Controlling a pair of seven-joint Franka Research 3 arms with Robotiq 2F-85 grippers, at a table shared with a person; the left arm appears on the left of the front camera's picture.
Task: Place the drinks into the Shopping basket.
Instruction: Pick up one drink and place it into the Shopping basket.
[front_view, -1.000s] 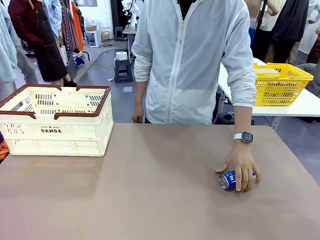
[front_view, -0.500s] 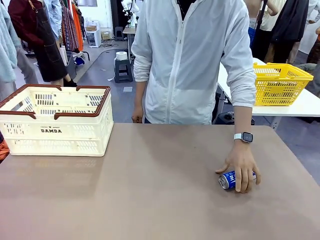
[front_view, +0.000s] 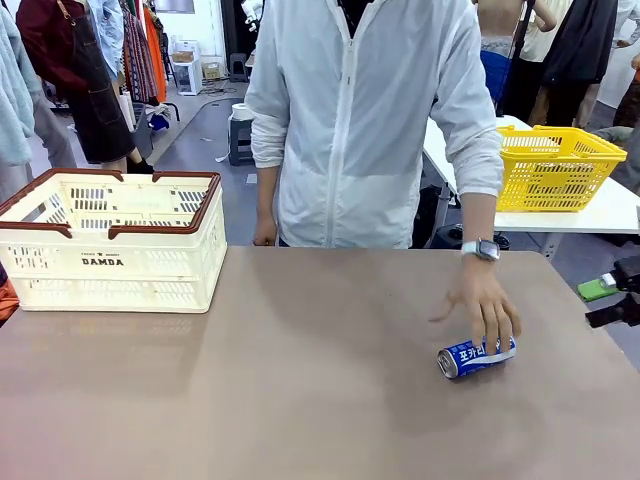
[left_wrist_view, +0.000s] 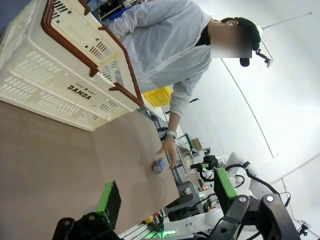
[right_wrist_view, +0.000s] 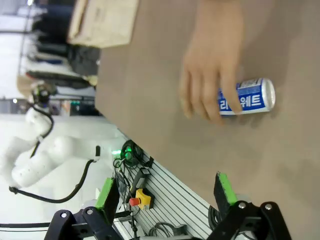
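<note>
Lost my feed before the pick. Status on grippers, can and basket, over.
Left gripper open, empty. Right gripper open, empty. Blue can on its side, across the table from Shopping basket. Person's hand on the can, in the way.

cans: one, a blue and white can on its side on the bench

baskets: two in all, one cream slotted shopping basket with two brown handles, and one yellow mesh basket

tables: two, the one brown bench and one white table behind it under the yellow basket

people at the bench: one person, two hands counted, one hand on the can and the other hand at the far edge

watches: one wristwatch

grippers: two, left gripper and right gripper, two green-padded fingers each, four total
</note>
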